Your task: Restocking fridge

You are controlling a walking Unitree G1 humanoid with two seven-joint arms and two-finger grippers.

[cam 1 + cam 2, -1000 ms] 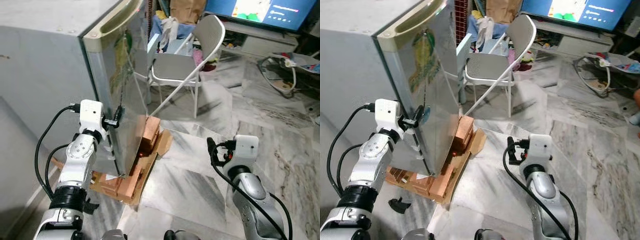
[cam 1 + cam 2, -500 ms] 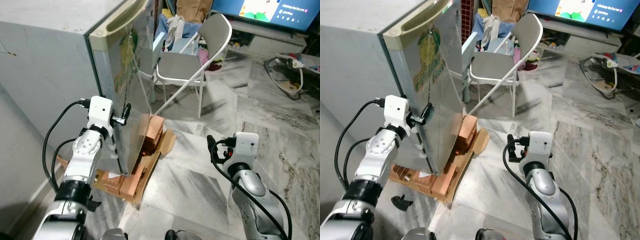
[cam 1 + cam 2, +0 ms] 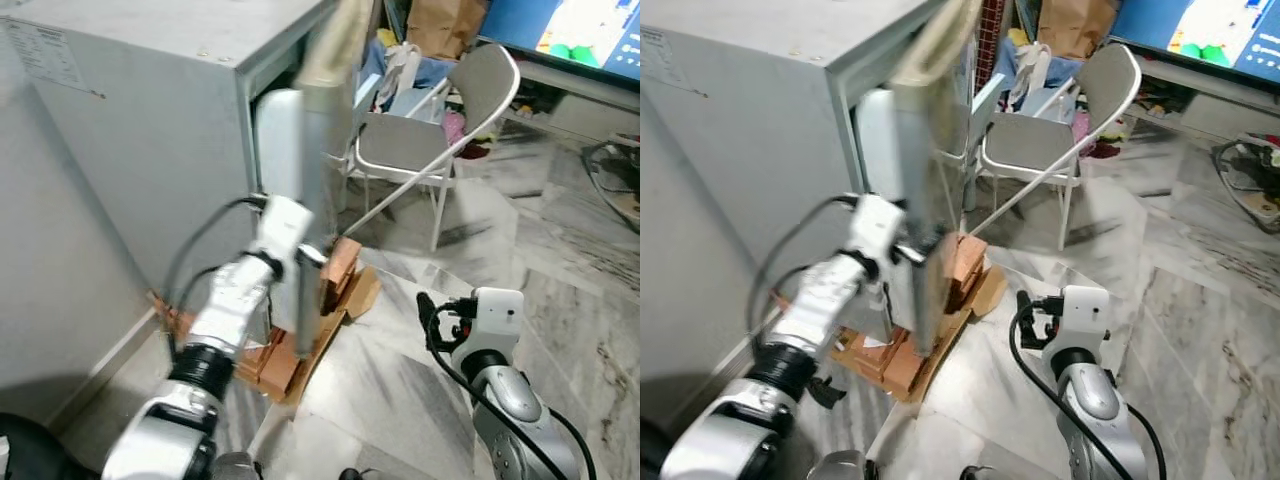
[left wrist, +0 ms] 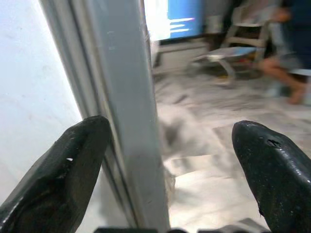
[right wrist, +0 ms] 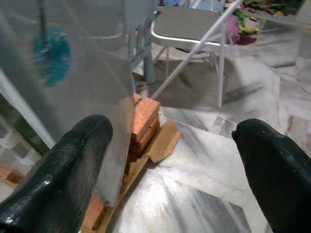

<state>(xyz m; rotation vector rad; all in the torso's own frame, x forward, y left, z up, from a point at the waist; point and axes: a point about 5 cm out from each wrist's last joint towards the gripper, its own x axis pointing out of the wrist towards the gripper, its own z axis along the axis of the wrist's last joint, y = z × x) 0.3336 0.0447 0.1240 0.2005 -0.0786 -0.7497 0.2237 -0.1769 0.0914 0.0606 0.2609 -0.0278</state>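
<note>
The grey fridge stands on my left with its door swung partly out, seen almost edge-on and blurred. My left gripper is at the door's free edge about halfway down. In the left wrist view the door edge runs between the two black fingers, which are spread wide, one on each side of it. My right gripper hangs low over the marble floor to the right of the fridge; its fingers are wide apart with nothing between them.
Red bricks and cardboard prop up the fridge's base. A grey folding chair stands just beyond the door. Behind it are clothes, a paper bag and a lit screen. A seated person is across the room.
The fridge door has swung from shut to partly open, with my left gripper following its edge outward. The head camera has shifted too. The right arm has hardly moved.
</note>
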